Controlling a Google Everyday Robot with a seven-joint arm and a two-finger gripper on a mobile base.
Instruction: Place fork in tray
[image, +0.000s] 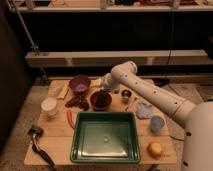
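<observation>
Camera view, taken facing the front edge of the tabletop (57, 132). A white arm (150, 90) reaches in from the right. Its end effector (105, 86) hangs over the back of the tabletop, just above the far rim of the red bowl (101, 100) and close beside the purple bowl (80, 84). Whether the end effector is spread or pressed together cannot be told.

The fork (131, 103), seen only as a thin pale sliver, lies on the tabletop right of the red bowl. It is just beside the dark cup (126, 94) and near the blue cloth (145, 109). It is outside the tray (105, 140) and apart from the end effector.

The tray sits at front centre. To its left are the red stick (70, 119), close along the rim, the white cup (49, 106) and the black tool (40, 145) at the front corner. To its right are the blue cup (157, 123) and an orange ball (155, 149).
</observation>
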